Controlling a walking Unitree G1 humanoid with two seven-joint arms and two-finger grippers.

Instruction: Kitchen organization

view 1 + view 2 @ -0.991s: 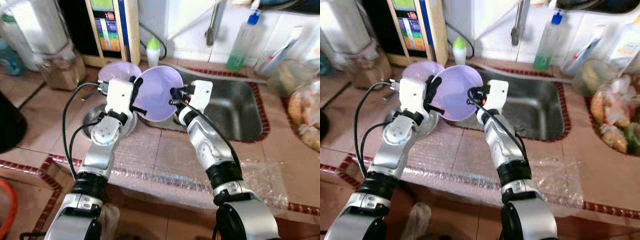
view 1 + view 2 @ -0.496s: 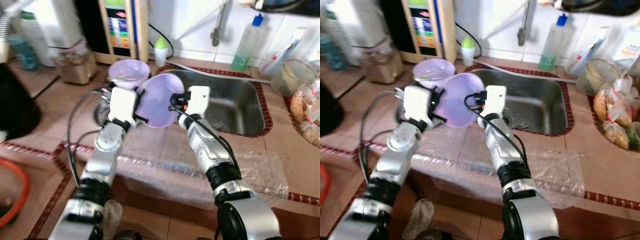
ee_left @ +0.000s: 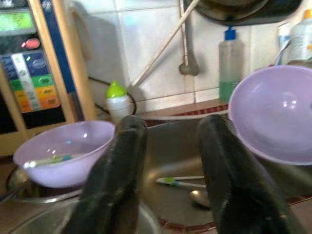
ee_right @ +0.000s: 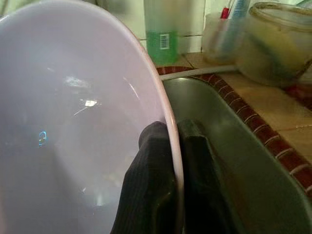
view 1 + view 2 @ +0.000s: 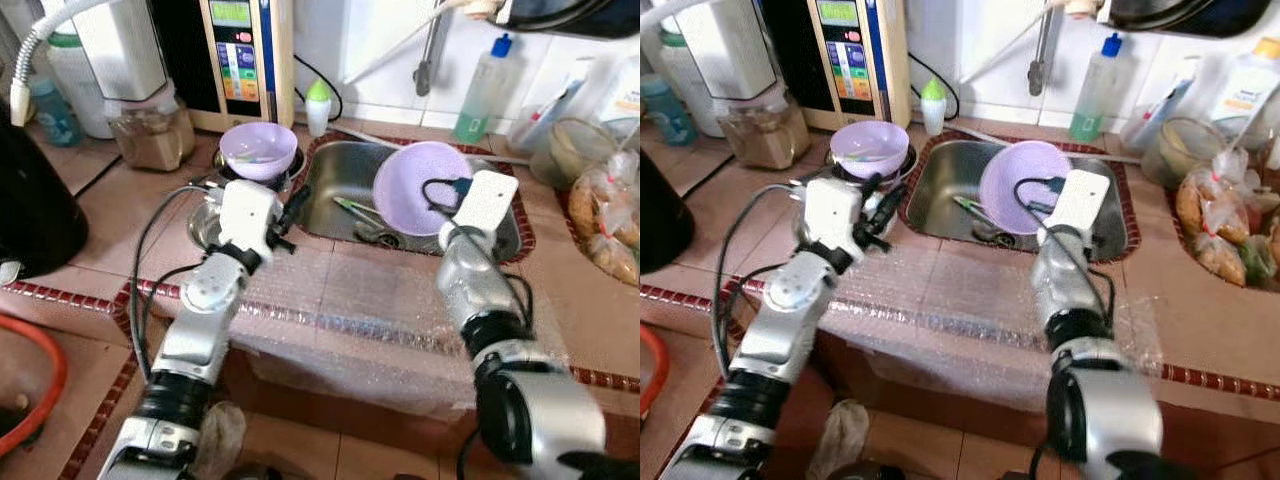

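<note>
Now swung over the sink (image 5: 330,180), the right gripper (image 4: 174,146) pinches the purple bowl (image 5: 420,187); left gripper (image 3: 168,161) spread, empty.

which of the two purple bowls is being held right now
The purple plastic bowl tilted over the steel sink, pinched at its rim by the right end effector. The other purple bowl sits on the counter.

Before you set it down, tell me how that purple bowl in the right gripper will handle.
The purple bowl looks like thin plastic, so probably light and stiff. The right gripper pinches only its rim, so it may swing or slip. Its glossy inside suggests a slick surface.
</note>
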